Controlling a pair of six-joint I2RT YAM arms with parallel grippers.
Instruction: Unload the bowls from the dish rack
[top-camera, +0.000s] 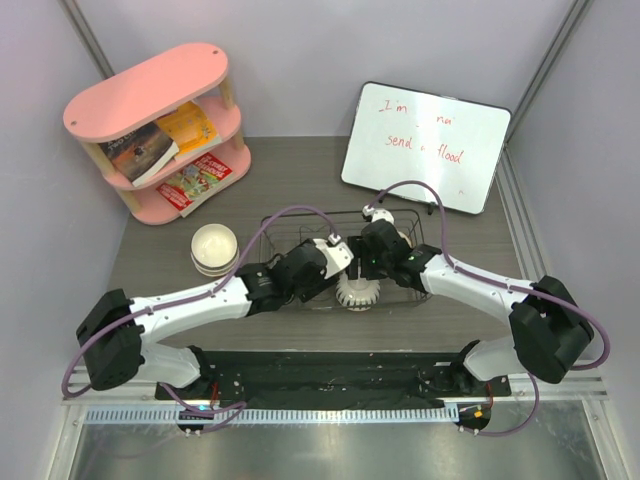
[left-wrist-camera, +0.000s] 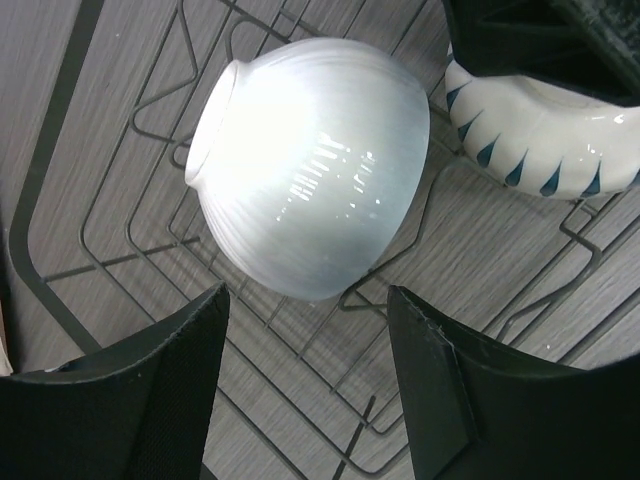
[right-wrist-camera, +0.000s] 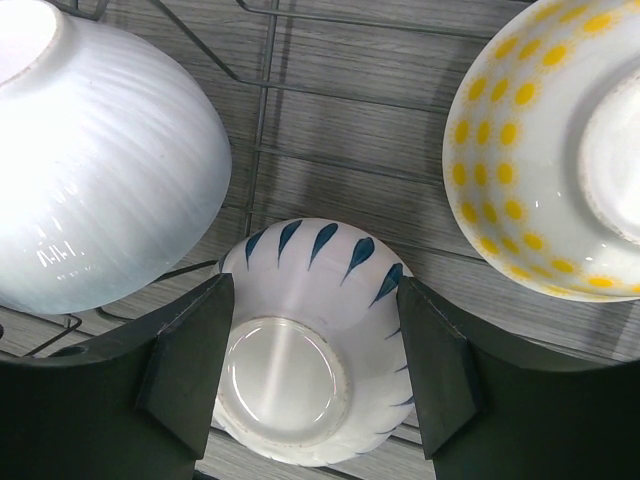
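Bowl stack (top-camera: 214, 248) out left on tabletop (top-camera: 300, 180); three bowls (right-wrist-camera: 300, 300) left in dish rack (left-wrist-camera: 110, 262); left tool (left-wrist-camera: 308, 305), right tool (right-wrist-camera: 315, 288) both spread

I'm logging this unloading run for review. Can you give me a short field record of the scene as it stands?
dish rack: black wire, mid-table
left claw: open, short of white ribbed bowl, not touching
right claw: straddles blue-teardrop bowl, foot up; contact unclear
yellow-dotted bowl: in rack, foot up
unloaded: stacked bowls on table, left of rack
background: pink shelf, whiteboard
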